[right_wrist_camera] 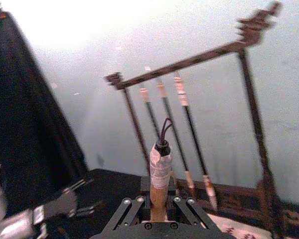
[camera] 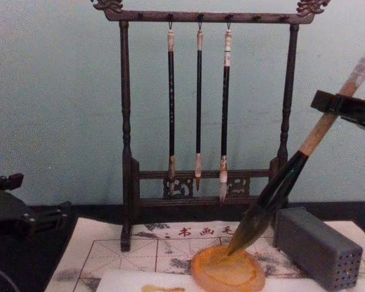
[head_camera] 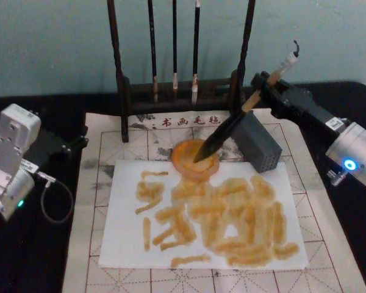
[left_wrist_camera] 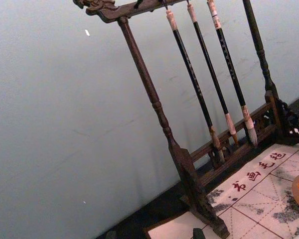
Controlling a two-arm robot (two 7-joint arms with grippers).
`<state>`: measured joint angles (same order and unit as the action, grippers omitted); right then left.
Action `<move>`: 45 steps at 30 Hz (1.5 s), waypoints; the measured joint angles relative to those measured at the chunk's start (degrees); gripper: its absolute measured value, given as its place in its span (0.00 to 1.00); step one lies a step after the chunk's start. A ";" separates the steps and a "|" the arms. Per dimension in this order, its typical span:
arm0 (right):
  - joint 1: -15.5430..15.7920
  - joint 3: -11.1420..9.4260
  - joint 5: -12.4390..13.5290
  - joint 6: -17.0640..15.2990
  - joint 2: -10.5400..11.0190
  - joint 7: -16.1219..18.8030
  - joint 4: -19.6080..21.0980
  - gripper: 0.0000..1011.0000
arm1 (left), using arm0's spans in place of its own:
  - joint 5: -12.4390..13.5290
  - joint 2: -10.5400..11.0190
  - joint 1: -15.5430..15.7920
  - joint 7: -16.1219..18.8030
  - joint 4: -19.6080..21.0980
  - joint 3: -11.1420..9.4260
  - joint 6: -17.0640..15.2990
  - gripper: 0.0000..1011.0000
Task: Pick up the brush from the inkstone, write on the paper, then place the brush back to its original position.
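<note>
The brush (head_camera: 222, 131) leans steeply, its dark tip resting in the amber inkstone (head_camera: 184, 166) at the paper's far edge. My right gripper (head_camera: 261, 88) is shut on its tan handle, just below the white-wrapped top. The chest view shows the brush (camera: 286, 182) slanting down into the inkstone (camera: 228, 271), with the right gripper (camera: 339, 104) at the upper right. The handle top (right_wrist_camera: 159, 167) rises between that gripper's fingers (right_wrist_camera: 132, 211). The white paper (head_camera: 122, 238) bears several orange strokes. Far left on the black table, my left gripper (head_camera: 80, 139) sits parked and open.
A dark wooden rack (head_camera: 177, 101) with three thin hanging brushes stands behind the inkstone. A grey block with small holes (head_camera: 260, 143) lies right beside the inkstone, under the brush handle. A gridded felt mat (head_camera: 97, 177) lies under the paper.
</note>
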<state>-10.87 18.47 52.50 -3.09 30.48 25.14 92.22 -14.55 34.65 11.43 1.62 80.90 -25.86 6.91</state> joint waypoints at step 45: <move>-11.47 3.04 13.69 -8.63 -10.75 -18.12 -18.59 0.18 | 0.00 0.00 0.00 0.00 0.00 0.00 0.00 0.99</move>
<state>-22.35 21.51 66.20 -11.73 19.74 7.01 73.63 -14.55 34.65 11.43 1.62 80.90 -25.86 6.91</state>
